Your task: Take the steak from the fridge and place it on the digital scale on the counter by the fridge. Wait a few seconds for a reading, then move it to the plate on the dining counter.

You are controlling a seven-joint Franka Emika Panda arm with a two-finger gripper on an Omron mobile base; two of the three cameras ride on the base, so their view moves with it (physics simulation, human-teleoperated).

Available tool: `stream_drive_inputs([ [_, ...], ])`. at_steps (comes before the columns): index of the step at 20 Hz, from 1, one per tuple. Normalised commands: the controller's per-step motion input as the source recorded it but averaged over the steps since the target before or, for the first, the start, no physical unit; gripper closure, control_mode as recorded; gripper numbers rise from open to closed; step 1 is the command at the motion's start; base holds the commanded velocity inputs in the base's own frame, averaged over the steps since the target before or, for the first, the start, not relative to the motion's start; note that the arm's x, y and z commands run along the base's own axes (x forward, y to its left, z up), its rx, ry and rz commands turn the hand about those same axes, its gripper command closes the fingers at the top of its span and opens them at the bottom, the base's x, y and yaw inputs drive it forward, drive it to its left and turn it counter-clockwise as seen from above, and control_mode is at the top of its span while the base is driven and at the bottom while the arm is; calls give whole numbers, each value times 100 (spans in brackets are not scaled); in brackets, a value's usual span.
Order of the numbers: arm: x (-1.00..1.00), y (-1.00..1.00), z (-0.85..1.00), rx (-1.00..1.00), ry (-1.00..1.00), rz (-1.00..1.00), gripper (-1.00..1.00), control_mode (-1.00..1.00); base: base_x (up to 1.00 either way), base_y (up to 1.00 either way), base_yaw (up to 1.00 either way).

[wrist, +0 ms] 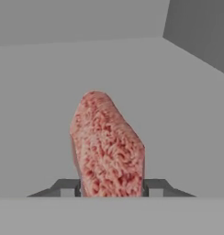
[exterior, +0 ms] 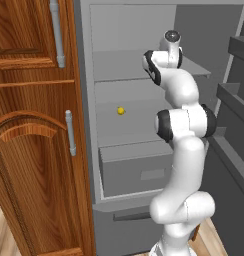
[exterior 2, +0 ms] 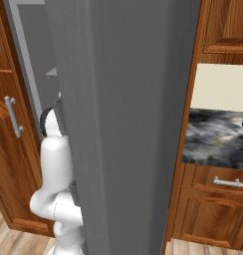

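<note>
In the hand view the steak (wrist: 107,147), a pinkish-red slab with paler flecks, stands on edge between my two dark fingertips (wrist: 68,187). My gripper (wrist: 111,187) is shut on its lower end. Behind the steak lie a plain grey shelf floor and the back wall of the fridge (exterior: 134,65). In the left base view my arm reaches up into the open fridge at the upper shelf, and the wrist (exterior: 169,45) hides the hand and the steak. The open fridge door (exterior 2: 123,124) takes up the middle of the right base view.
A tiny yellow ball (exterior: 121,110) sits on the middle shelf above the wide grey drawer (exterior: 136,170). Door bins (exterior: 234,95) stand close on the right. Brown wooden cupboards (exterior: 34,150) flank the fridge on the left. A short marbled wall counter (exterior 2: 215,137) lies beyond the door.
</note>
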Motion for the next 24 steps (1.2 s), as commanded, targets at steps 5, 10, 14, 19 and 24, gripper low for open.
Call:
stream_drive_inputs([
  [5, -2, 0, -38, -1, -3, 2, 100, -100, 0, 0, 0],
  [10, -52, 11, -39, -3, -19, 4, 100, -100, 0, 0, 0],
  [14, -94, 11, -22, -2, -22, 4, 100, -100, 0, 0, 0],
  [19, -100, 5, -1, 0, -18, 1, 100, -100, 0, 0, 0],
  [24, -100, 20, 18, 0, -4, 1, 100, -100, 0, 0, 0],
])
